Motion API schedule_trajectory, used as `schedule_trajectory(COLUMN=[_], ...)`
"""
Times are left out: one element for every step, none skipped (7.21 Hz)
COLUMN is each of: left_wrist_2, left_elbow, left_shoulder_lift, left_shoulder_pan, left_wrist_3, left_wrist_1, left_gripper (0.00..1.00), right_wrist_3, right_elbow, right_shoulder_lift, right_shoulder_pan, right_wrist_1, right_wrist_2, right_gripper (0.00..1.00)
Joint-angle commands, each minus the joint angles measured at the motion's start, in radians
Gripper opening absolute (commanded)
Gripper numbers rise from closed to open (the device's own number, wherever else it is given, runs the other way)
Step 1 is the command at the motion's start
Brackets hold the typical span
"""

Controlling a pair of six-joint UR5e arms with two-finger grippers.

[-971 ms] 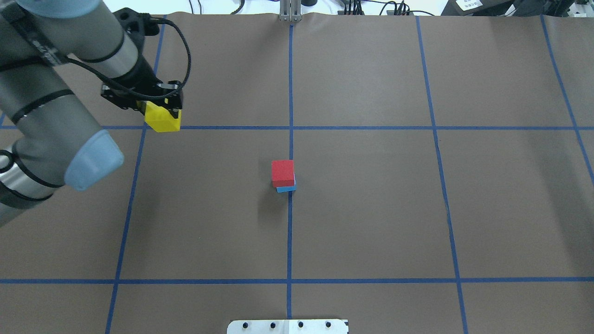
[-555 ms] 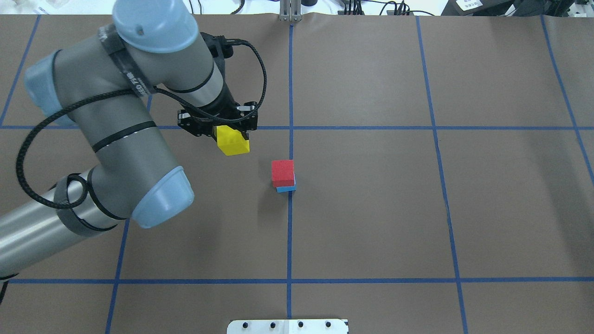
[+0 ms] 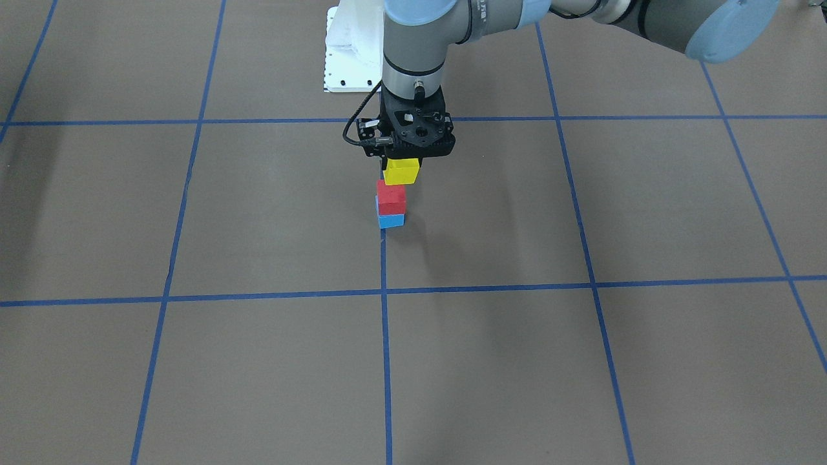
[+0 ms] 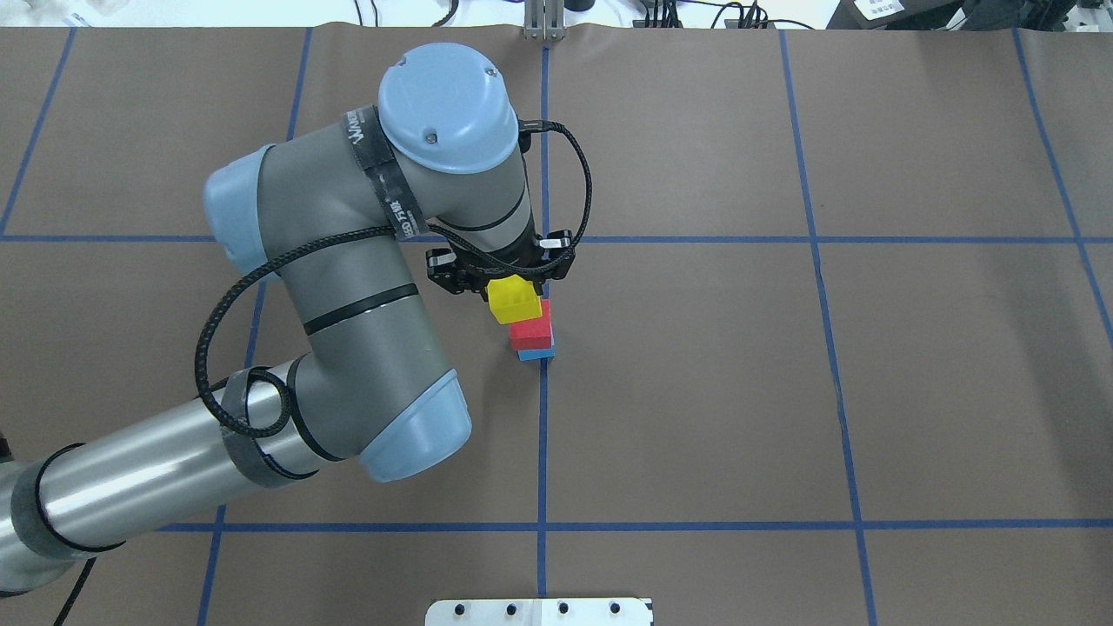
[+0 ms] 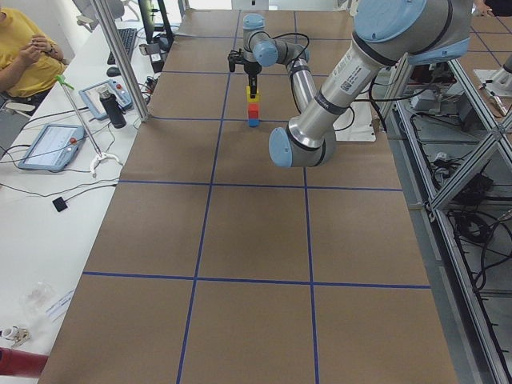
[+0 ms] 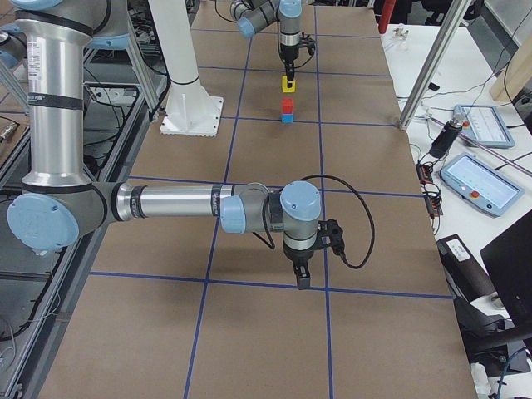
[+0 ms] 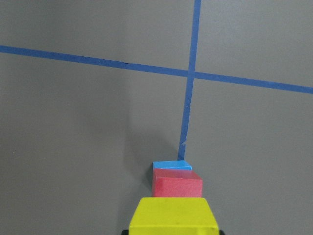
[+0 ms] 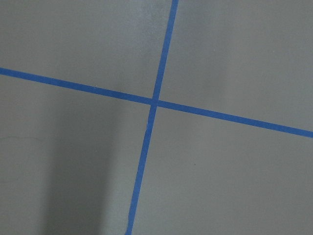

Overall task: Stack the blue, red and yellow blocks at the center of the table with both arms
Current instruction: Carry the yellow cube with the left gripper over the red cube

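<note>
A red block (image 4: 532,334) sits on a blue block (image 4: 536,354) at the table's centre, by the crossing of the blue tape lines. My left gripper (image 4: 513,291) is shut on a yellow block (image 4: 513,302) and holds it a little above the red block, with a gap between them in the exterior right view (image 6: 288,83). The left wrist view shows the yellow block (image 7: 173,215) nearest, then the red (image 7: 177,183) and the blue (image 7: 171,165). My right gripper (image 6: 302,281) hangs over bare table at the robot's right; I cannot tell whether it is open or shut.
Brown paper with a blue tape grid (image 4: 543,435) covers the table. A white base plate (image 4: 539,611) lies at the near edge. Tablets (image 6: 478,179) and metal posts (image 6: 420,91) stand off the table's far side.
My left arm has swung right with the yellow block, from the table's left part to just over the red-on-blue stack. The stack has not moved.
</note>
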State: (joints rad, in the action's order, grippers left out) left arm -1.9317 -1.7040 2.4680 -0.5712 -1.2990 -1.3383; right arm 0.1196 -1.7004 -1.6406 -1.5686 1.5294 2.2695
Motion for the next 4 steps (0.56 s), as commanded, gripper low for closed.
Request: schedule_trajectory(left_wrist_2=[0.037,0.042,0.072,0.085], left_elbow=[0.053,0.064,0.066,0.073], left_shoulder_lift=[0.031,0.032,0.034,0.034], left_shoulder_pan=[0.024,0.024,0.040,0.057], left_wrist_3=[-0.005,-0.005,-0.005,-0.005], left_wrist_1=[0.001,0.001,0.001,-0.001], left_gripper=[0.00,0.00,0.00,0.00], right_wrist_3=[0.002,0.002,0.002,0.002], right_elbow=[-0.001,-0.001,-0.001,-0.001], right_shoulder_lift=[-0.004,-0.005,-0.005,-0.005], right_shoulder_pan=[-0.001,-0.001,-0.001,-0.001], right_wrist_1=[0.000,0.000,0.000,0.000], right_wrist_2=[0.005,0.005,0.005,0.005], right_gripper=[1.00,1.00,1.00,1.00])
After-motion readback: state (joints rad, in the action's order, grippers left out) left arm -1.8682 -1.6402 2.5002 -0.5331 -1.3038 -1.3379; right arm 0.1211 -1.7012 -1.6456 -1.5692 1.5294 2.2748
